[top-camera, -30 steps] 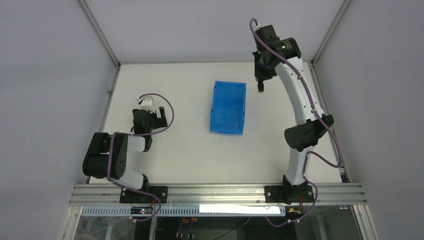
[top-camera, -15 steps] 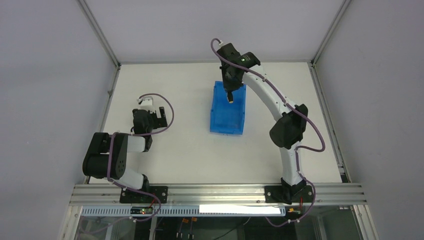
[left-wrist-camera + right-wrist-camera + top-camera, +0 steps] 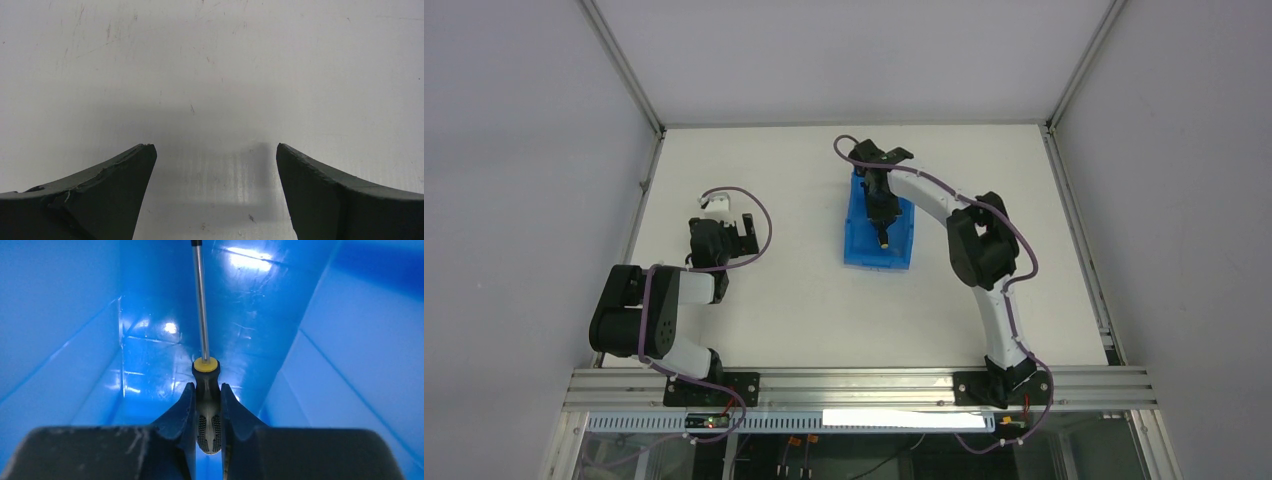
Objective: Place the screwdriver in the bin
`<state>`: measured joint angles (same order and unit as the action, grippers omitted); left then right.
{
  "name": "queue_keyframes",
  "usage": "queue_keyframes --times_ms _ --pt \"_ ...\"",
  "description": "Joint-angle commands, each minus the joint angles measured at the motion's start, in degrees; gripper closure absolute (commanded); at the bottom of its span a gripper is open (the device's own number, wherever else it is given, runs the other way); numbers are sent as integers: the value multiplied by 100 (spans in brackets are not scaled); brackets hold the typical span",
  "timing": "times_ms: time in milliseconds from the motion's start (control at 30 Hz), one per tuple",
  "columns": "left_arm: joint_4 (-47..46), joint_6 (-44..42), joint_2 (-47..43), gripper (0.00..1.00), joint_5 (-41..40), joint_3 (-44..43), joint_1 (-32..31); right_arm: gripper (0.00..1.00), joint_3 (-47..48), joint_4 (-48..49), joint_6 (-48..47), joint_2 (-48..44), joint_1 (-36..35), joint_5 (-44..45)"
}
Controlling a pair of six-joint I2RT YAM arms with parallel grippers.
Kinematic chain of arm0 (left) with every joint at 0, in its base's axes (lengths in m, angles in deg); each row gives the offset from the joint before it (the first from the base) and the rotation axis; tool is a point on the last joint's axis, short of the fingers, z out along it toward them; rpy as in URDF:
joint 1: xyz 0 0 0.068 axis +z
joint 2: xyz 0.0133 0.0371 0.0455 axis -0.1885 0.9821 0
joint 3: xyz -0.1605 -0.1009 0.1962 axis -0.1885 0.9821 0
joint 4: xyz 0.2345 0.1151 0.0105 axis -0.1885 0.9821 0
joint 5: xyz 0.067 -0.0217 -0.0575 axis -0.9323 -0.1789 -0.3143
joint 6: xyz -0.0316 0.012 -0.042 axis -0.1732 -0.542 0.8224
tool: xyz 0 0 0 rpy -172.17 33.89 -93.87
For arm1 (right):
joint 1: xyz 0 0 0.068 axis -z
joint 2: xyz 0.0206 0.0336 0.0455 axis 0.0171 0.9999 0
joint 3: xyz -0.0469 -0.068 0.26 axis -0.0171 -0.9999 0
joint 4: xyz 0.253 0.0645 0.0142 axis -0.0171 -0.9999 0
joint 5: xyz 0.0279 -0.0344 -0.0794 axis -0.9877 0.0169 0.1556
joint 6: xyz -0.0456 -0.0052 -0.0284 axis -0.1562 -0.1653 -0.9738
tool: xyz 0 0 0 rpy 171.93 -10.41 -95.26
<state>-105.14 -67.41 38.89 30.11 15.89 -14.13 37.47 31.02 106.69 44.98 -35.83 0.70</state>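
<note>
The right gripper (image 3: 207, 390) is closed on the screwdriver (image 3: 205, 365); its two dark fingers (image 3: 182, 410) press the black handle from both sides, just behind the yellow ring. The thin metal shaft runs straight away from the camera and leaves the picture at the top edge; its tip is not seen, so one cannot tell whether it touches the bin (image 3: 65, 340). Blue walls stand on the left and on the right of the tool, and the blue floor with bright reflections lies behind it; the screwdriver is held inside the bin, not lying in it.

In the top view the right arm (image 3: 984, 250) bends over the table (image 3: 804, 300); the right gripper (image 3: 881, 210) hangs over the bin (image 3: 860, 250), near its middle; a small yellow spot of the screwdriver (image 3: 882, 241) shows under the gripper, within the blue outline. The bin stands about in the middle of the table.

The left gripper (image 3: 215, 150) is open; its two dark fingers (image 3: 115, 180) stand well apart, and only the white table (image 3: 210, 60) shows between them. In the top view the left gripper (image 3: 742, 232) is low over the left part of the table, well apart from the bin; the left arm (image 3: 649, 320) is folded near its base.
</note>
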Motion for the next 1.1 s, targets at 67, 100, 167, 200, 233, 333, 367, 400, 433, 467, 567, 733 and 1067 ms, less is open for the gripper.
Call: queue_keyframes --times_ms 67,100,167,200,233,333,367,400,433,467,567,733,1067 --pt "-148 4 -50 0 60 -115 35 100 -113 547 209 194 -87 104" --pt "-149 2 -50 0 57 -115 34 100 -106 543 212 213 -97 128" --pt "-148 1 -53 0 59 -115 36 95 -96 550 210 225 -109 132" --pt "-148 1 -55 0 59 -115 34 92 -83 542 210 218 -117 131" --pt "-148 1 -50 0 56 -115 36 88 -80 537 202 205 -117 135" --pt "-148 1 -51 0 59 -115 37 72 0 461 184 138 -125 166" --pt "-148 1 -50 0 58 -115 32 67 40 415 163 122 -133 179" --pt "-148 1 -52 0 62 -115 35 62 101 370 147 82 -149 188" --pt "-150 1 -50 0 62 -115 34 59 161 310 120 29 -157 202" --pt "-148 1 -50 0 56 -115 36 57 234 249 98 -26 -166 225" --pt "-150 1 -50 0 64 -115 36 52 477 32 2 -232 -180 299" --pt "-148 1 -50 0 58 -115 37 39 607 -134 -244 -921 -180 513" --pt "-147 1 -50 0 60 -115 37 1 -1599 1356 -994 -3283 193 872"
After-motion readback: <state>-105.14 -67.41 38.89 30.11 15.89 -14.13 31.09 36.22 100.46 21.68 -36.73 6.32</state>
